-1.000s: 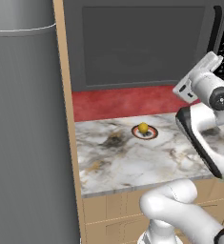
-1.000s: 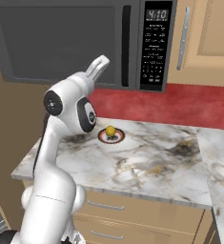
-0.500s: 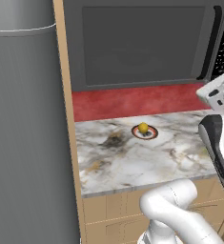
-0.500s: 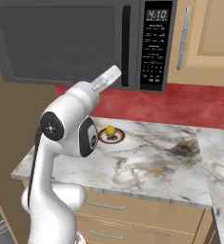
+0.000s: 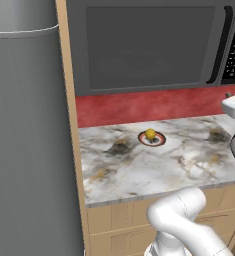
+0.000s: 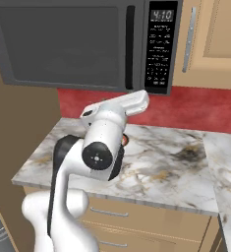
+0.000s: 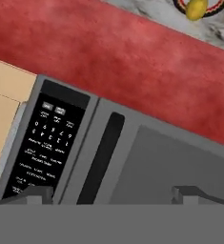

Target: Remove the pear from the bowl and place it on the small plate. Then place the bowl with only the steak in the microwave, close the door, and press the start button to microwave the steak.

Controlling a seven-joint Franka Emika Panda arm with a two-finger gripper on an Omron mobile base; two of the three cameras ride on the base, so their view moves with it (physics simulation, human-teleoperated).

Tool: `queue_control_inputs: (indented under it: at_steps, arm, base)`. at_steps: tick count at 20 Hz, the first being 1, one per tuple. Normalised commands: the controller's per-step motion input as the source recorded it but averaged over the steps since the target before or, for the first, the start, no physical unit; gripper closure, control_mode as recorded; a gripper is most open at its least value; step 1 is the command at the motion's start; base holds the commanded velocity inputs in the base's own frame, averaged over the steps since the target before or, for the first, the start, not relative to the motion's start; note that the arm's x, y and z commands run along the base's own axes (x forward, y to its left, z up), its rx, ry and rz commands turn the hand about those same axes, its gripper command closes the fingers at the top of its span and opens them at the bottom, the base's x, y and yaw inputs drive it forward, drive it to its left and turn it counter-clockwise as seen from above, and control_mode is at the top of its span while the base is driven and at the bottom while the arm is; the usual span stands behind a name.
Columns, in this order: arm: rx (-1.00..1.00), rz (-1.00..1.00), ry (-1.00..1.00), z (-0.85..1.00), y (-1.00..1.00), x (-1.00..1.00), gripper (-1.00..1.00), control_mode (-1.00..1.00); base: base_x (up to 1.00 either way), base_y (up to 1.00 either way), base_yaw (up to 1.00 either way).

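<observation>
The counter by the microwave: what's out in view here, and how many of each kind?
Yellow pear: 1
Small plate with a red-brown rim, under the pear: 1
Microwave, door shut: 1
Grey refrigerator: 1
Total: 4

The gripper is open and empty, facing the microwave's keypad.

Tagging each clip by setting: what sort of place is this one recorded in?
A rendered home kitchen, most likely. A large dark grey microwave with a black keypad hangs over a red backsplash, a marbled stone counter tops tan wooden drawers, and a small yellow pear sits on a red-rimmed plate.
</observation>
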Motion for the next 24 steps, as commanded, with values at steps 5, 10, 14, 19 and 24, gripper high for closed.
queue_control_inputs:
  at_steps: [5,10,14,19,24]
  arm:
    - [-0.04,0.23,-0.22,0.1,-0.11,0.0,-1.0,-1.0]
    - [-0.01,0.1,-0.07,-0.01,-0.23,0.1,-1.0,-1.0]
    - [0.0,0.09,0.0,-0.01,-0.45,0.2,-1.0,-1.0]
    - [0.0,0.15,0.0,-0.01,-0.59,0.16,-1.0,-1.0]
    - [0.0,0.18,0.0,-0.25,-0.49,0.08,-1.0,-1.0]
  base:
    - [0.0,0.0,0.0]
    - [0.0,0.0,0.0]
    - [0.0,0.0,0.0]
    - [0.0,0.0,0.0]
    - [0.0,0.0,0.0]
